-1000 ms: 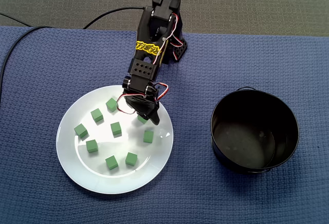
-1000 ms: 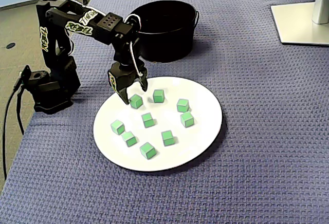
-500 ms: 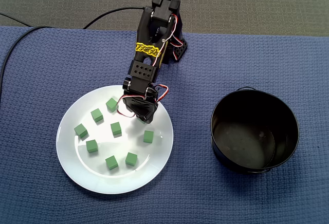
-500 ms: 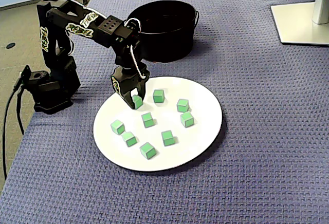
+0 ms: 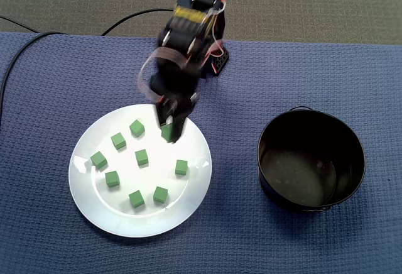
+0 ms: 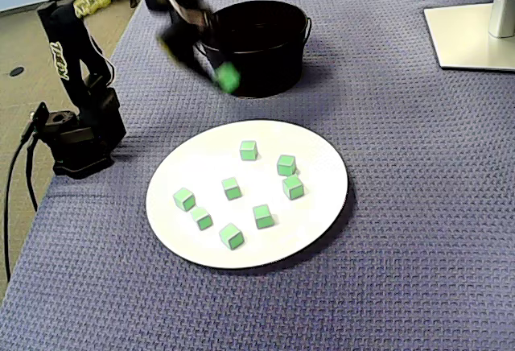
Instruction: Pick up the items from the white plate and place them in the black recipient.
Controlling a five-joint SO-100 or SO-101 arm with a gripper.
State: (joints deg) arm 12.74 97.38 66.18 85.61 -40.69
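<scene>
My gripper (image 5: 169,129) is raised above the far edge of the white plate (image 5: 85,189) and shut on a green cube (image 5: 167,133). In the other fixed view the blurred gripper (image 6: 223,75) holds that cube (image 6: 229,77) in the air in front of the black pot (image 6: 269,73). Several more green cubes lie spread over the plate (image 6: 318,206), among them one (image 5: 142,157) near its middle and one (image 6: 249,150) close to its far rim. The black pot (image 5: 301,170) stands empty to the right of the plate.
The arm's base (image 6: 76,138) sits on the blue woven mat (image 5: 50,79) behind the plate. A black cable (image 5: 19,51) runs off to the left. A white monitor stand (image 6: 475,33) occupies the far right corner.
The gripper closed on a cube at the plate's far edge and lifted it clear of the plate. The arm swung upward toward the pot side and is blurred by motion.
</scene>
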